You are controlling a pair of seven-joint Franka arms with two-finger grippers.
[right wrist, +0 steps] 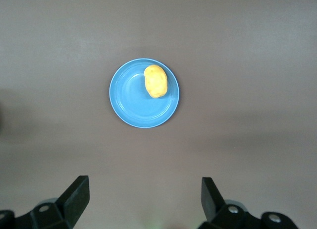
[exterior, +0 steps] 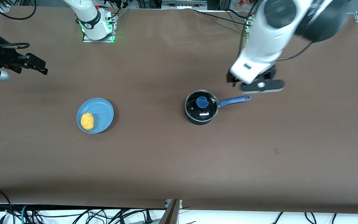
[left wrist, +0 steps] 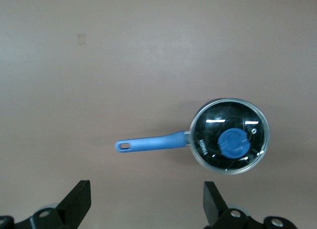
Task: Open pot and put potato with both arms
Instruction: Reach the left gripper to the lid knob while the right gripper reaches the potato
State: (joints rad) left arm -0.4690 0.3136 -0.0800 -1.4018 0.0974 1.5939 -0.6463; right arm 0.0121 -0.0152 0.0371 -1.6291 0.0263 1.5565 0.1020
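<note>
The black pot (exterior: 201, 115) stands mid-table with its glass lid (exterior: 208, 109) and blue knob (exterior: 201, 102) on it. Its blue handle (exterior: 235, 100) points toward the left arm's end. The potato (exterior: 87, 121) lies on a blue plate (exterior: 101, 112) toward the right arm's end. My left gripper (exterior: 251, 81) is open and empty, up over the table beside the handle's end. Its wrist view shows the pot (left wrist: 203, 140) and the open gripper (left wrist: 147, 192). My right gripper (exterior: 37, 64) is open and empty, up over the table's right-arm end. Its wrist view shows the potato (right wrist: 156, 81), the plate (right wrist: 138, 105) and the open gripper (right wrist: 143, 188).
The brown table (exterior: 166, 161) carries only the pot and the plate. The right arm's base (exterior: 96, 28) stands at the table's edge farthest from the front camera. Cables (exterior: 73, 214) hang below the table's near edge.
</note>
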